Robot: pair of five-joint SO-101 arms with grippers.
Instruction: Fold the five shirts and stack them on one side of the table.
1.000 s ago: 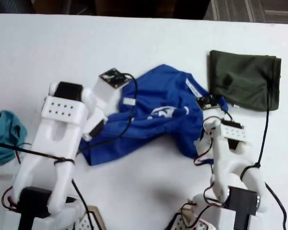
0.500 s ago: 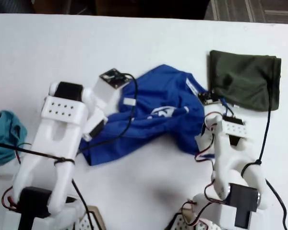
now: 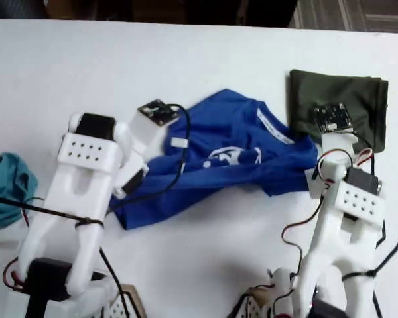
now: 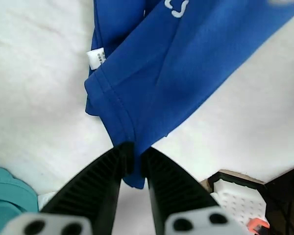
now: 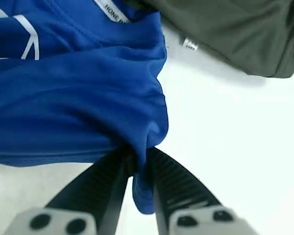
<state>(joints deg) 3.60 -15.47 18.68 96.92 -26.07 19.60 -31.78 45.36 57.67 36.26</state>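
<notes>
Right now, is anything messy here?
The blue shirt is crumpled on the table, pinched at its ends by the left gripper and right gripper. A teal shirt lies bunched up too. The green shirt looks neatly folded.

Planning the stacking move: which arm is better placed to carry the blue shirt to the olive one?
Right, likely: the right gripper pinches the blue shirt beside the olive shirt; the left gripper holds its far end.

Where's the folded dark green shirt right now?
In the high view, the dark green shirt lies folded on the right side of the table, beside the blue shirt.
</notes>
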